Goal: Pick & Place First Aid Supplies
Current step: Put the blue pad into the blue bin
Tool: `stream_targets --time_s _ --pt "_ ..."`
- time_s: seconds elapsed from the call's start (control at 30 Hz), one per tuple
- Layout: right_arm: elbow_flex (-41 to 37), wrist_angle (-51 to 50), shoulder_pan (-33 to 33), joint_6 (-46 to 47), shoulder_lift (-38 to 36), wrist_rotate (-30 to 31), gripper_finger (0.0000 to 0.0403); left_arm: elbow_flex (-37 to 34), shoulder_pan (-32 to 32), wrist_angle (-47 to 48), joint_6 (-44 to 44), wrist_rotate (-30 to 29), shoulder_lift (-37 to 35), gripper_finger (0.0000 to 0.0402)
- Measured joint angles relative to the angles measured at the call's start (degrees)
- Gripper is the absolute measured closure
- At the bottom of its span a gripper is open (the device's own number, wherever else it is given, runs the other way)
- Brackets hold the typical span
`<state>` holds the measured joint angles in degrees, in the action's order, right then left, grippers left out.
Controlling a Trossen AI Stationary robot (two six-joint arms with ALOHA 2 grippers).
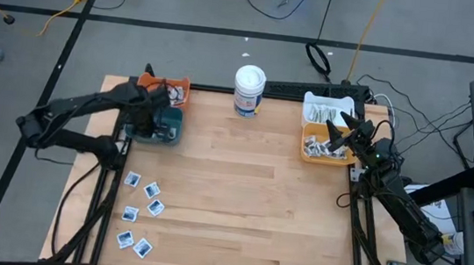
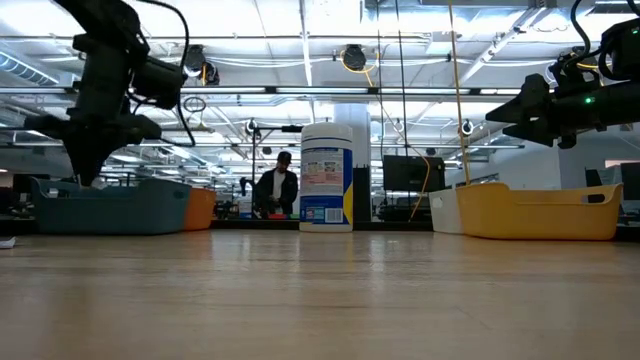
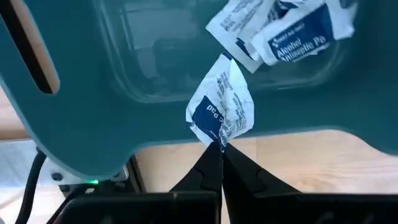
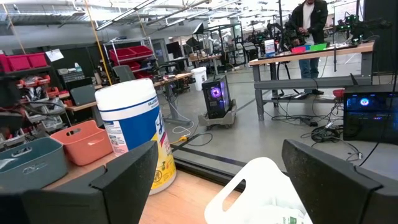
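Note:
My left gripper (image 3: 221, 154) is shut on a white-and-blue sachet (image 3: 222, 109) and hangs above the teal bin (image 1: 160, 125) at the table's far left. Two more sachets (image 3: 283, 28) lie on that bin's floor. Several square sachets (image 1: 142, 211) lie flat on the wood near the left front. My right gripper (image 4: 214, 171) stands open and holds nothing, raised over the yellow bin (image 1: 324, 146) at the far right, which holds whitish wrapped strips (image 1: 317, 145). My left gripper pinches the crumpled sachet by one corner (image 3: 219, 142) between its two fingertips. The fingers point down from above. The sachet hangs below them, clear of the teal bin's floor.
A tall white tub with a blue label (image 1: 248, 90) stands at the far middle. An orange bin (image 1: 173, 90) sits behind the teal one, and a white bin (image 1: 326, 108) behind the yellow one. A person (image 2: 276, 188) stands in the room beyond the table.

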<state>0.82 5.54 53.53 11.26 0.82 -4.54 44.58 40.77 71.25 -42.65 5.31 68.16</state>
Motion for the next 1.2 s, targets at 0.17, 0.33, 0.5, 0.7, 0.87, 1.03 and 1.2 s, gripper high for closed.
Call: stream_targets --time_s 0.17,0.33,0.5,0.7,0.87,1.03,1.2 --pt "0.0 0.0 0.0 0.0 0.0 0.0 0.0066 0.0 2.4 -2.9 2.2 -0.6 2.5 0.0400" --pt "0.0 0.0 0.0 0.0 0.0 0.0 0.0066 0.0 4.8 -8.3 4.2 -2.8 6.9 0.0400" --pt "0.0 0.0 0.0 0.0 0.0 0.0 0.0066 0.0 6.9 -12.3 5.9 -4.4 11.6 0.0400" --pt "0.0 0.0 0.0 0.0 0.0 0.0 0.0066 0.0 7.5 -14.6 4.9 -3.0 13.2 0.0389" --pt "0.0 0.0 0.0 0.0 0.0 0.0 0.0066 0.4 7.5 -14.4 5.0 -1.3 13.2 0.0323" --pt "0.0 0.0 0.0 0.0 0.0 0.0 0.0066 4.0 7.5 -11.9 5.4 -0.2 13.2 0.0242" --pt "0.0 0.0 0.0 0.0 0.0 0.0 0.0066 9.8 6.6 -5.5 4.3 -0.3 13.2 0.0195"
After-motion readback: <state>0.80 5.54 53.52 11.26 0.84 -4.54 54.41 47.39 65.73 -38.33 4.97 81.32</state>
